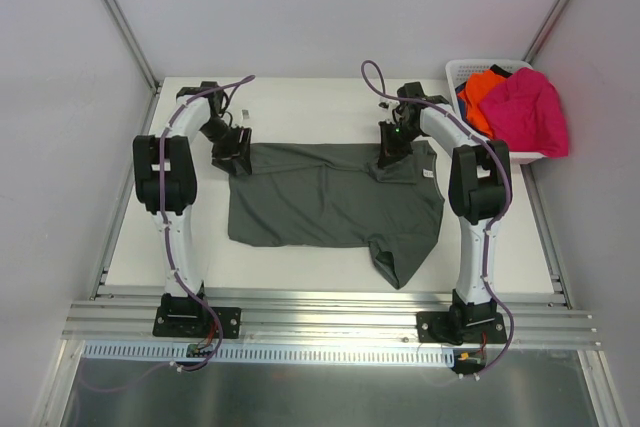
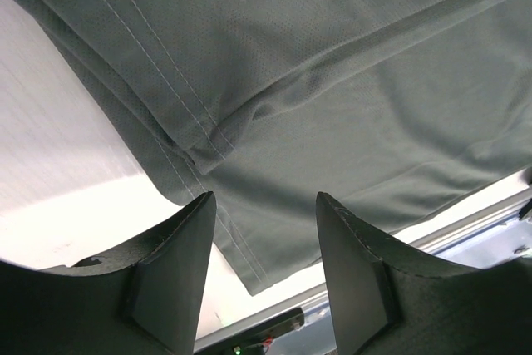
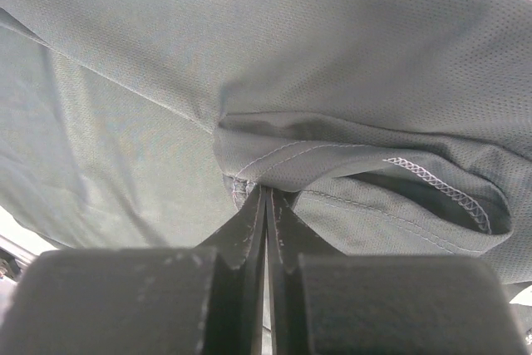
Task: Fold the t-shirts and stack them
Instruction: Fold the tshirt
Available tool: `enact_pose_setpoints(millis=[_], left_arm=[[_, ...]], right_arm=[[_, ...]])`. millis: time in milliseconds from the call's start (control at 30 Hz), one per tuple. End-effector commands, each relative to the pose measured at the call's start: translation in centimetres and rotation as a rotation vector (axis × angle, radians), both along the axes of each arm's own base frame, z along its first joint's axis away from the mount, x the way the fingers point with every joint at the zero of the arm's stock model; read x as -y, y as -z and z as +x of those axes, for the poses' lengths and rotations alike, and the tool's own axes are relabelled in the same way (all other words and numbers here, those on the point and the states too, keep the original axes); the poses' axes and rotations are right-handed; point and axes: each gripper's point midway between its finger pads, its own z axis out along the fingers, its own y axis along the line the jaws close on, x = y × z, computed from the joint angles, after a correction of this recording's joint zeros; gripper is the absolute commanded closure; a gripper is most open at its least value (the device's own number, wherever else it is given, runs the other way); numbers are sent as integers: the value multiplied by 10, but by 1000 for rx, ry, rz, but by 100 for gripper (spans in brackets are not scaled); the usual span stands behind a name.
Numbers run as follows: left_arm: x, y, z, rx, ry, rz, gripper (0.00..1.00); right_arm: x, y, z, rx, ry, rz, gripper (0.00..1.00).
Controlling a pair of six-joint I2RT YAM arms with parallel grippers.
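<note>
A large dark grey-green t-shirt (image 1: pixel 330 202) lies spread on the white table, one sleeve hanging toward the front edge. My left gripper (image 1: pixel 232 152) is open at the shirt's back left corner; in the left wrist view its fingers (image 2: pixel 179 268) straddle the hemmed corner (image 2: pixel 241 247) without holding it. My right gripper (image 1: pixel 388 159) is shut on the dark grey-green t-shirt at its back right, near the collar; the right wrist view shows a stitched fold (image 3: pixel 249 176) pinched at the closed tips. A magenta-pink shirt (image 1: pixel 528 112) and an orange shirt (image 1: pixel 482 92) sit in the basket.
A white lattice basket (image 1: pixel 470 69) stands at the back right corner with a bit of blue cloth beside the orange. White walls enclose the table on three sides. An aluminium rail (image 1: pixel 330 322) runs along the front edge by the arm bases.
</note>
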Motion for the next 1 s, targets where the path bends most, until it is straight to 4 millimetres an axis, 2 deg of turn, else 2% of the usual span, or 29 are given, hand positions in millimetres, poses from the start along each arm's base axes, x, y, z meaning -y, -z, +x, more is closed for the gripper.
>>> enact_pose_setpoints(millis=[0,167,233,433,567,700,967], left_arm=[[-6,-4,7,7,-23,11,49],[-6,4,11,-3,-23,11,50],[-5,4,15,6,-23,8,57],[-8,2,23,25,-28,24,57],[-27,-8,25,56,-62,67,57],[-33,-8,27,62,-75,79,57],[-26,0,38,60,-72,53,57]], right_arm=[[-6,-25,8,59,-15,31,99],[-5,-25,7,62,-17,27,99],[-5,-26,6,65,-17,25,100],[-3,-27,5,69,-18,20,99],[-3,-27,4,69,-19,21,99],[-5,-26,6,68,-17,24,99],[-5,-26,5,67,-19,22,99]])
